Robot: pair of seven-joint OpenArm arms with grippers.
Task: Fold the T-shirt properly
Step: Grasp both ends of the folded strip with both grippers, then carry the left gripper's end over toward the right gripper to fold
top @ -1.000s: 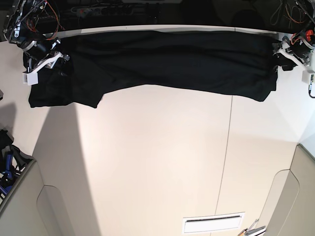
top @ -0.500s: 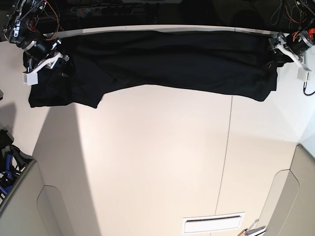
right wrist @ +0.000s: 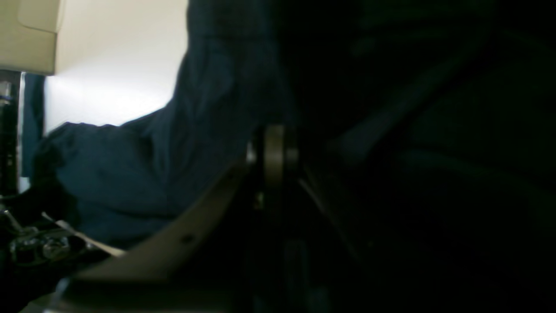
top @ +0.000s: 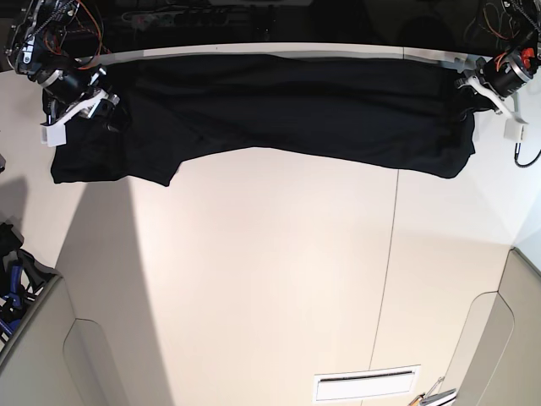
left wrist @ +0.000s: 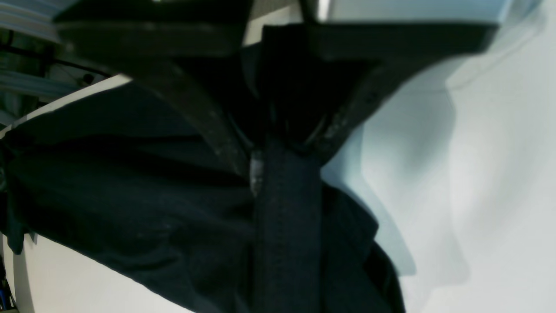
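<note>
Nearest the base camera: bare table (top: 279,288), nothing on it but a pale vent-like slot (top: 366,385) at the near edge, well clear of the T-shirt (top: 287,110).

Farther back: T-shirt stretched as one long dark band along the table's far edge, one short sleeve hanging lower at the shirt's end by the right arm. Lower hem bowed up in the middle, lower at both ends. Judged lifted or tensioned by the ends, probably to pull wrinkles flat before a fold.

At the shirt's end under the left arm: left gripper (left wrist: 282,148) clamped on a bunched strip of the cloth, both fingers (left wrist: 208,117) converging on it, fabric squeezed tight between the tips and trailing down from them. Pinch taken partway along the end edge, likely so the whole width follows the pull.

At the shirt's opposite end: right gripper (right wrist: 273,152) buried in dark cloth in the wrist view. Fingers seemingly drawn together with cloth around them, but too dark to confirm; cannot tell for sure. In the base view, right gripper (top: 84,101) sitting on the shirt near the sleeve.

Task judged early: shirt spread, no fold visible yet. Risk judged: cloth slipping out on the right side if that grip is partial.
</note>
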